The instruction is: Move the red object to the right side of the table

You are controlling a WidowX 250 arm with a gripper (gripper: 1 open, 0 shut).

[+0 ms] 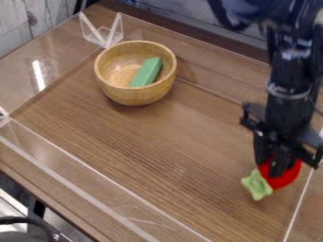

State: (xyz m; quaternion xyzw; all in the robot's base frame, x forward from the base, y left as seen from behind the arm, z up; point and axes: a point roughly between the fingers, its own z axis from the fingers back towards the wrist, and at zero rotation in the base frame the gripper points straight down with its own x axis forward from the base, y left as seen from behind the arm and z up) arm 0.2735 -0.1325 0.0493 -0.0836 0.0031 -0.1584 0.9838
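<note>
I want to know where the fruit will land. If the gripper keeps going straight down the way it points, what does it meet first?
Probably bare table near the right wall. The gripper holds the red object just above the wood, nothing showing underneath, though the gap is hard to judge.
</note>
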